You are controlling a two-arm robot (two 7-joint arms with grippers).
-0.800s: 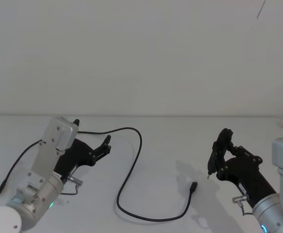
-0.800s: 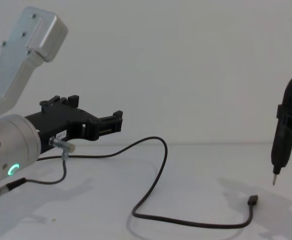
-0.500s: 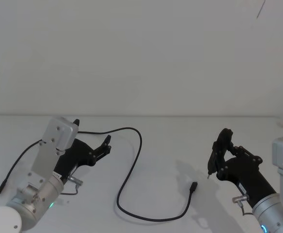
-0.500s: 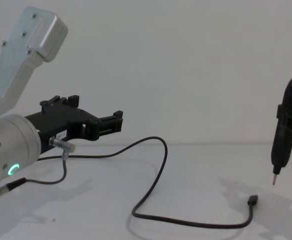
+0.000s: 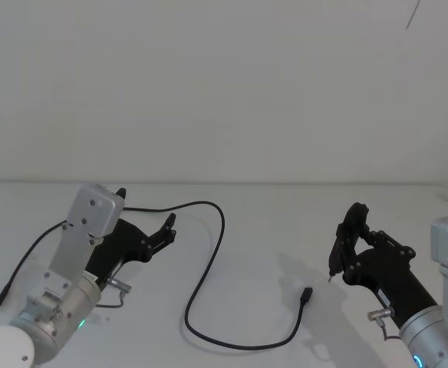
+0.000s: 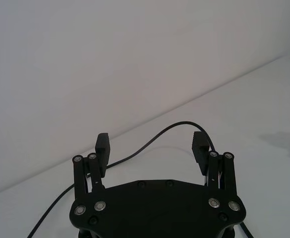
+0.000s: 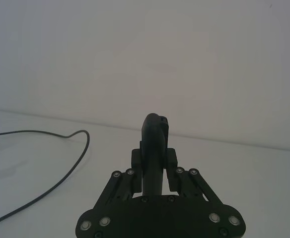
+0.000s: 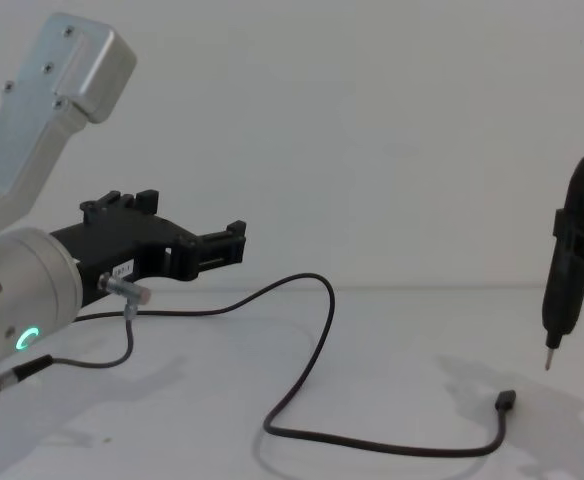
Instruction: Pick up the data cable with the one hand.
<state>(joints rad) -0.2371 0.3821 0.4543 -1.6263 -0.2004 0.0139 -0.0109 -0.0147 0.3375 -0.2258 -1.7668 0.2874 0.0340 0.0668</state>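
I read the left gripper (image 6: 151, 145) as spread wide with nothing between the fingers, hanging over the table (image 5: 255, 230) at the left; the data cable (image 8: 372, 444) lies loose on the table, its near run hidden behind the gripper body, contact there unclear; its plug (image 5: 306, 295) rests mid-table, well apart; the right gripper (image 5: 345, 244) clamps a pen-shaped tool (image 8: 562, 285), its body cut off in the chest view.
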